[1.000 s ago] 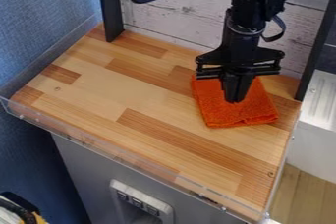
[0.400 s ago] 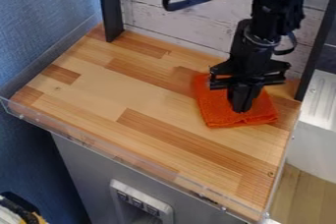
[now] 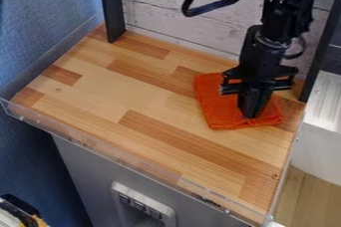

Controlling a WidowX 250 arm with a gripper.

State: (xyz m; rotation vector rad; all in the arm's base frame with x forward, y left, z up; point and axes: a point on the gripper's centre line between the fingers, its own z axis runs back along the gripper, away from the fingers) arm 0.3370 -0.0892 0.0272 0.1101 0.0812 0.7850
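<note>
The black gripper [image 3: 250,115] points down over the right part of an orange cloth [image 3: 218,105], its tips at or just above the fabric near the front right portion. The cloth lies flat, roughly square, on the right side of the wooden table [image 3: 133,91]. Part of the cloth is hidden behind the gripper. Whether the tips touch the cloth, I cannot tell.
A clear low rim [image 3: 120,159] runs along the table's front edge. Dark posts [image 3: 112,7] stand at the back left and back right, with a whitewashed plank wall [image 3: 180,17] between them. A white surface [image 3: 323,121] lies beyond the right edge.
The gripper has moved right and toward the front edge over the cloth, and sits lower in the view. The cloth has stayed in place.
</note>
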